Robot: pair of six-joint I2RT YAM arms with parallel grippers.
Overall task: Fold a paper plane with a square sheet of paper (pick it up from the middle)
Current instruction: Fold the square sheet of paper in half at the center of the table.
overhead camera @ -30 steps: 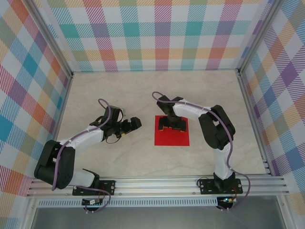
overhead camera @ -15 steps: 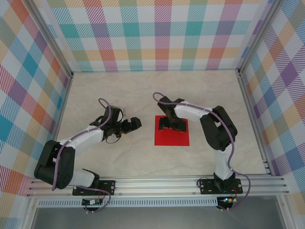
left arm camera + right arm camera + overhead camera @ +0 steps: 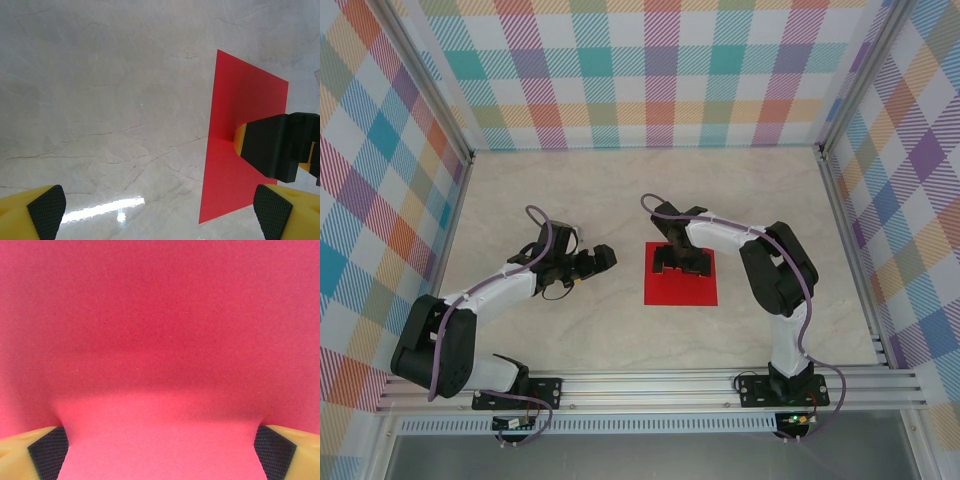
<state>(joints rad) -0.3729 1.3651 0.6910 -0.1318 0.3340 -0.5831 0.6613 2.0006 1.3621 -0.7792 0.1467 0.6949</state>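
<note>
Sheet (image 3: 682,288) flat on table (image 3: 570,190) (plain red); right gripper (image 3: 678,264) down on it, spread wide, gripping nothing; left gripper (image 3: 603,259) nearby, wide open, empty.

The left gripper (image 3: 160,215) stood with its yellow fingers far apart at the lower corners, black pads (image 3: 47,210) facing inward and nothing between them. Beyond lay the pale marbled table (image 3: 100,90), with the square sheet of paper (image 3: 240,115) flat at the right. The right gripper (image 3: 277,145) sat over the sheet, apparently touching it.
</note>
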